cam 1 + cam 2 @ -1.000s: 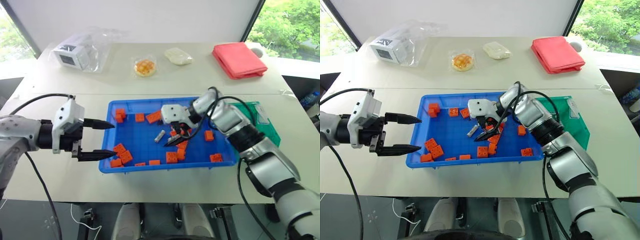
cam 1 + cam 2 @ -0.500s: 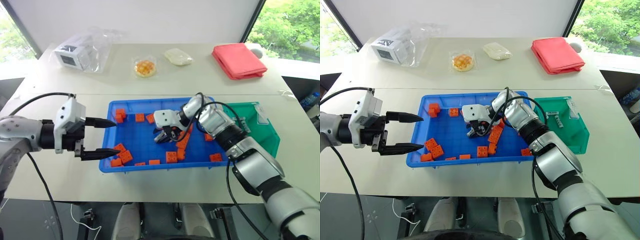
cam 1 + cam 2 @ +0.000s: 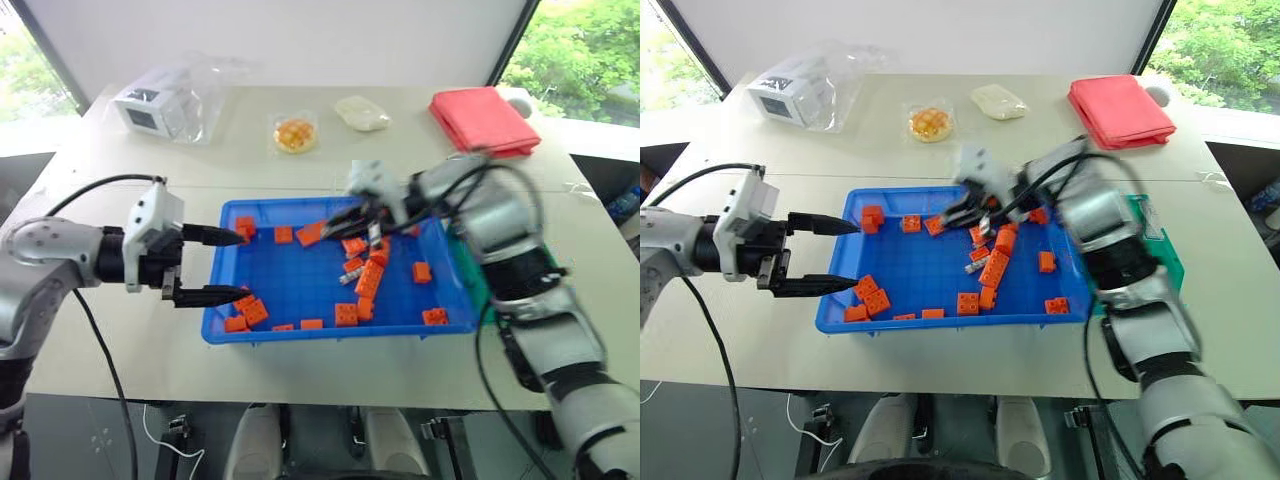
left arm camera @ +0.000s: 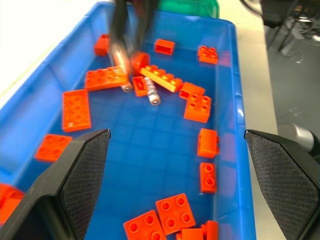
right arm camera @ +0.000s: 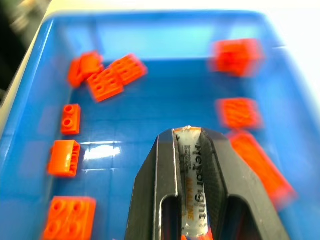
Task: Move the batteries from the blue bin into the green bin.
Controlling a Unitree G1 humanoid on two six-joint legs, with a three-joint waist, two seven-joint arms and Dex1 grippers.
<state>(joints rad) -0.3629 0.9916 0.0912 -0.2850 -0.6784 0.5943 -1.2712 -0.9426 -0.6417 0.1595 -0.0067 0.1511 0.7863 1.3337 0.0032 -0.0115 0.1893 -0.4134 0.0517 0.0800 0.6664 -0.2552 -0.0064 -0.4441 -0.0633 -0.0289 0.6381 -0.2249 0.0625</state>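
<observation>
The right gripper (image 5: 192, 150) has its fingers (image 5: 155, 200) clamped on a battery (image 5: 192, 185), a silver cylinder with printed lettering, gripped lengthwise between the two black pads. In the head views that gripper (image 3: 345, 215) hangs above the upper middle of the blue bin (image 3: 330, 335), clear of the bin floor.

A second battery (image 3: 348, 277) lies on the bin floor near the centre of the frame, touching the orange bricks (image 3: 368, 280) clustered there. More bricks are scattered toward the bin's lower left corner and right side.

The left gripper (image 3: 228, 265) sits at the bin's left edge, mid-left of the frame, its fingers (image 4: 75, 185) spread wide and holding nothing.

The green bin (image 3: 1165, 255) peeks out at the right of the frame, just beside the blue bin and mostly hidden behind the right arm.

A red cloth (image 3: 485, 115) lies on the worktop (image 3: 400, 160) at upper right.
</observation>
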